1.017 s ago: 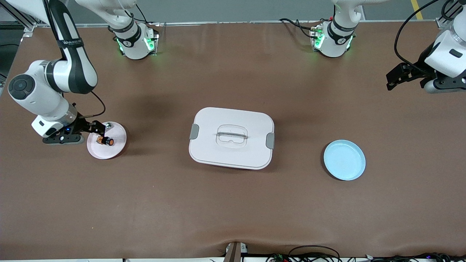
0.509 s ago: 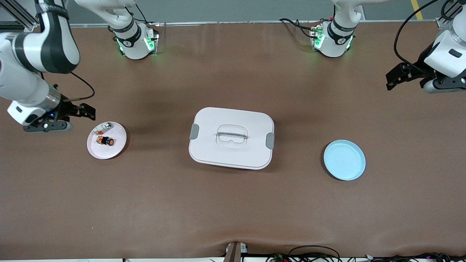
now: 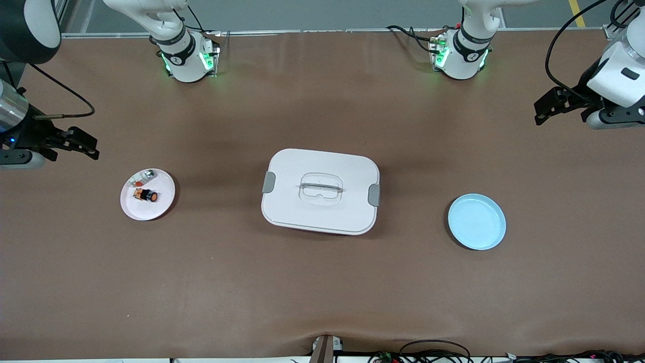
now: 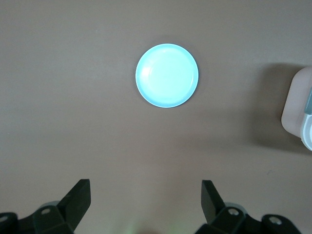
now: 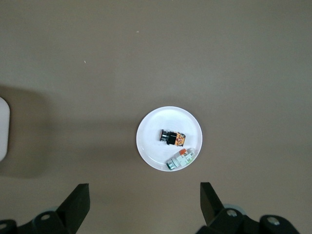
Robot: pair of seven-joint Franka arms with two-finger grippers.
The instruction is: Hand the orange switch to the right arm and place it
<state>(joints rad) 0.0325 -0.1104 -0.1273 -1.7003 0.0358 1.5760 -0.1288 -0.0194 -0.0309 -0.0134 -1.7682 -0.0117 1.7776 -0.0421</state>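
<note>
Even, fairly bright overhead light falls on the brown table (image 3: 322, 282), with a pale sheen along its edge toward the robot bases and soft glare low in the front view. Shadows are diffuse: a blurred dark patch beside the white lidded box (image 3: 320, 190) and a thin one under the blue plate (image 3: 476, 222). Both wrist views are softer, dimming slightly toward their corners.

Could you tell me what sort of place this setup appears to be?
Most likely a robotics lab workbench: two arms are bolted to a brown-covered table, cables trail along its edge, and staged props sit on it, a white lidded box, a blue plate and a pink plate.
</note>
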